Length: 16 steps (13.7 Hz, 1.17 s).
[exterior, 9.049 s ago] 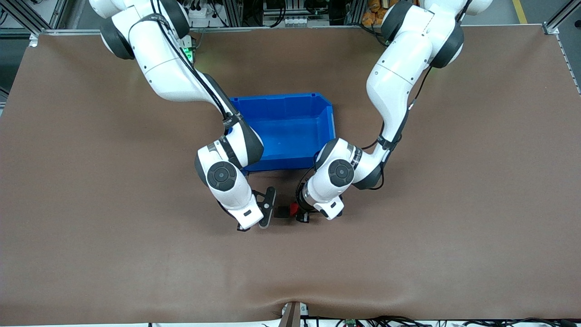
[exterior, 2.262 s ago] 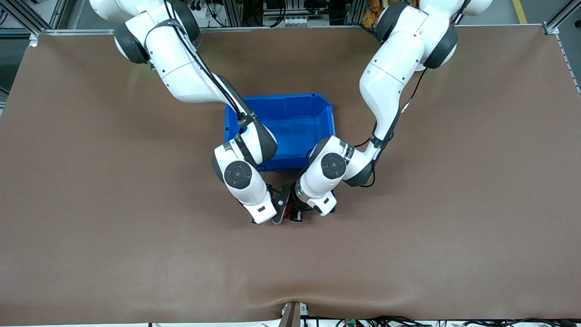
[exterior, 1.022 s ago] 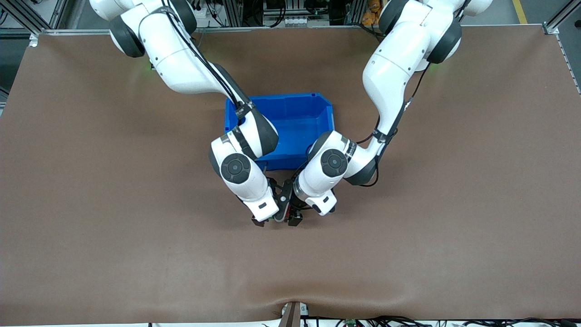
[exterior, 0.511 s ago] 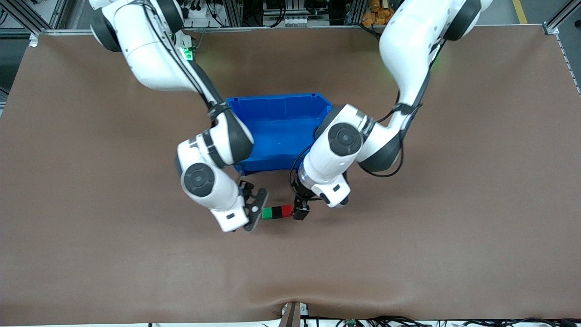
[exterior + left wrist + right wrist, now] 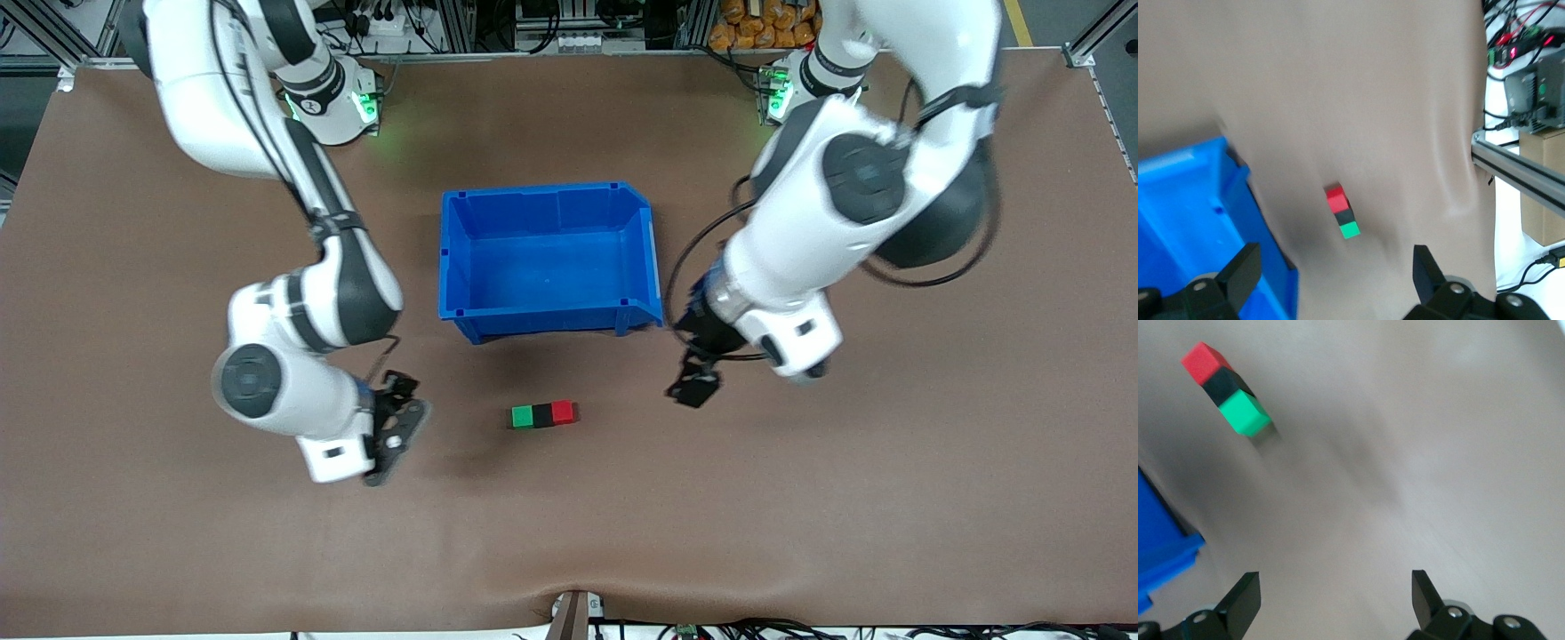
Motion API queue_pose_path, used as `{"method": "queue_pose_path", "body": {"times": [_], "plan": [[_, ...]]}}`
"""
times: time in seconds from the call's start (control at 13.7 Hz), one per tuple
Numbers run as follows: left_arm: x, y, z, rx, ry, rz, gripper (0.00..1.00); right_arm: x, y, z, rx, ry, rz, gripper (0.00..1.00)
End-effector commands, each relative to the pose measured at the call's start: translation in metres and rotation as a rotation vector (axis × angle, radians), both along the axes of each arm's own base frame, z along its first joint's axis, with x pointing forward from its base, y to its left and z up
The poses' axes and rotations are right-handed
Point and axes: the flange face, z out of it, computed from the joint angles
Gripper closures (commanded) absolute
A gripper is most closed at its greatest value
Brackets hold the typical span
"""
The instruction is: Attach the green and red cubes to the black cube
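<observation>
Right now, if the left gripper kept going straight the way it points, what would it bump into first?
Probably just the bare table. The left gripper is open and points down at brown tabletop, with the row of cubes a little ahead of it and the blue bin off to one side.

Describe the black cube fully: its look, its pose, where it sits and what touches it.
The black cube is small, matte and plain, the middle piece of a short straight row lying flat on the brown table. The green cube presses against its face toward the right arm's end, the red cube against the face toward the left arm's end. The row lies nearer the front camera than the blue bin. No gripper touches it.
</observation>
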Motion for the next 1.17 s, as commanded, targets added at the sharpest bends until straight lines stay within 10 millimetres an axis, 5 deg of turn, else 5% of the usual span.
{"method": "queue_pose_path", "body": {"times": [0.0,0.15,0.44,0.73,1.09], "plan": [[-0.011,0.034,0.033,0.074,-0.029,-0.055,0.00,-0.013,-0.065,0.032,0.034,0.022,-0.100,0.00],[-0.015,0.062,0.050,0.104,-0.015,-0.106,0.00,-0.018,-0.120,0.047,0.039,0.031,-0.225,0.00],[-0.039,0.126,0.094,0.150,0.034,-0.300,0.00,-0.050,-0.186,0.088,0.045,0.051,-0.467,0.00],[-0.058,0.184,0.122,0.167,0.064,-0.504,0.00,-0.103,-0.191,0.152,0.040,0.080,-0.714,0.00],[-0.068,0.222,0.128,0.167,0.075,-0.729,0.00,-0.158,-0.199,0.227,-0.043,0.103,-0.973,0.00]]}}
